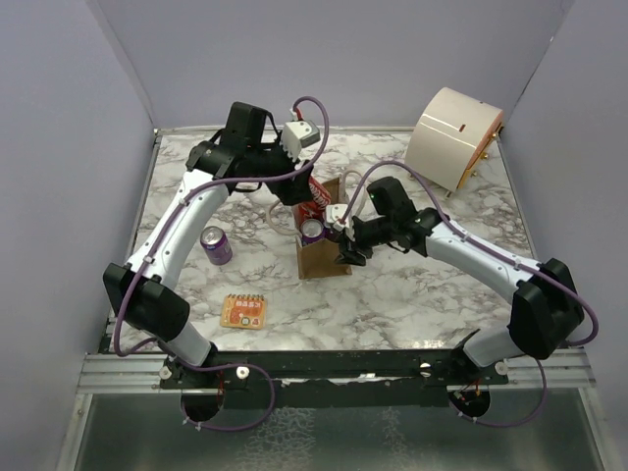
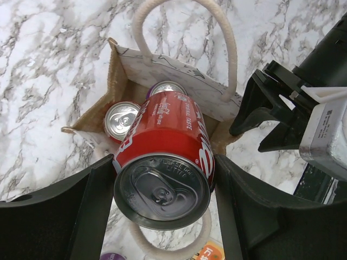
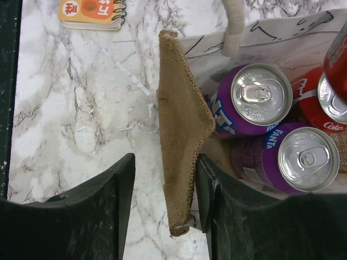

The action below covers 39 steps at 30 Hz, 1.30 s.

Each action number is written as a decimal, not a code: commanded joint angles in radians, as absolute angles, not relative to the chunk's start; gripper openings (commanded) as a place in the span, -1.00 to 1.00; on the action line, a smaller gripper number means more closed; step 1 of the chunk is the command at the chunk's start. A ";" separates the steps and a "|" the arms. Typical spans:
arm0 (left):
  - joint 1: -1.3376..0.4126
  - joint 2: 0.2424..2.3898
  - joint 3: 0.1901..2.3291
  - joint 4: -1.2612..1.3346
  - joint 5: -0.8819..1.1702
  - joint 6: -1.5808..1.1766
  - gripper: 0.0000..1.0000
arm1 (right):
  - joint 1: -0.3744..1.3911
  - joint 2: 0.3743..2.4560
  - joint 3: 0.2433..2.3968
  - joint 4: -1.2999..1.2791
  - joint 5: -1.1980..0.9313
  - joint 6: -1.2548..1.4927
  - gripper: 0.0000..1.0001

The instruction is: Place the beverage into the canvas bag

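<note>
The canvas bag stands upright mid-table, tan outside and pale inside. My left gripper is shut on a red cola can, held tilted just above the bag's mouth. Inside the bag are two purple Fanta cans and a red can. My right gripper is open, its jaws either side of the bag's side wall; the wall rests against the right finger with a gap on the left. It also shows in the top view.
A loose purple can stands left of the bag. A small orange notebook lies near the front. A large cream drum-shaped container sits at the back right. Both arms crowd round the bag.
</note>
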<state>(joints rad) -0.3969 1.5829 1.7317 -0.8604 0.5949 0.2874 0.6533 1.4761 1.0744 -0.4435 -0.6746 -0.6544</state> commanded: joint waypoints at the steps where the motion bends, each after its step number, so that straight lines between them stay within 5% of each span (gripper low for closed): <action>1: -0.437 1.575 1.711 -0.768 0.653 0.326 -1.00 | 0.660 1.426 1.038 -0.476 -0.746 -0.701 -0.08; 39: -0.597 1.759 1.730 -0.885 0.643 0.486 -1.00 | 0.660 1.355 0.954 -0.483 -0.762 -0.726 -0.21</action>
